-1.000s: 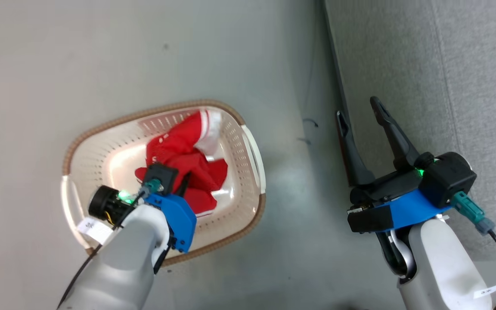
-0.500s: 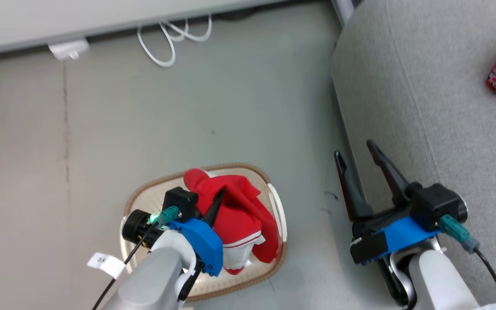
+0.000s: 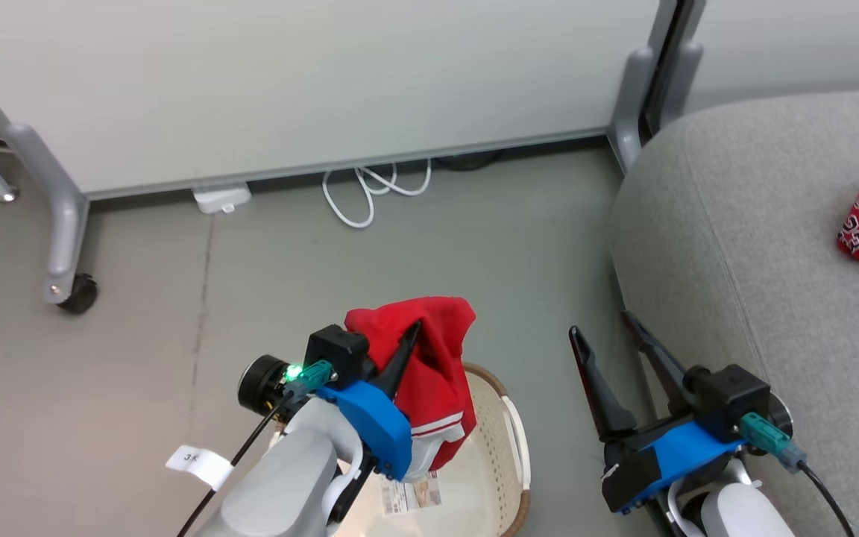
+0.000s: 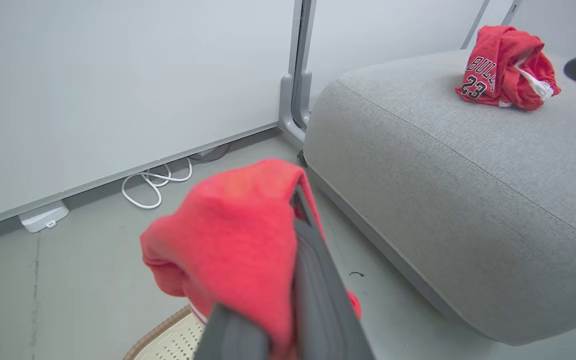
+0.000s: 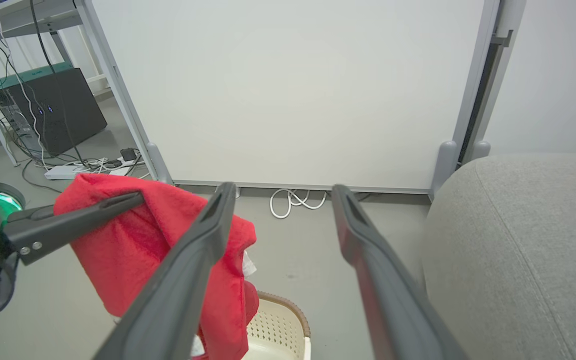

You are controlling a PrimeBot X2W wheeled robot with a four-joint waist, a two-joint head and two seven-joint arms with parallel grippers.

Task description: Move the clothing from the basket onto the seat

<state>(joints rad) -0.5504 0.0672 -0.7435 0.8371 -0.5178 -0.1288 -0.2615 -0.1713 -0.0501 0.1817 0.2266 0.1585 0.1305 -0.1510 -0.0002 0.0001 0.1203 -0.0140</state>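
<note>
on the seat (image 4: 443, 175), one jersey (image 4: 505, 67); left claw (image 3: 410, 335) grips seemingly one garment (image 3: 437, 377).

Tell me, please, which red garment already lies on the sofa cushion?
The jersey numbered 23 rests on the grey sofa cushion; the other red garment hangs from the shut left gripper above the basket.

The basket (image 3: 500, 436) is partly hidden by the red garment (image 3: 437, 358) and cut off by the head view's lower edge.
</note>
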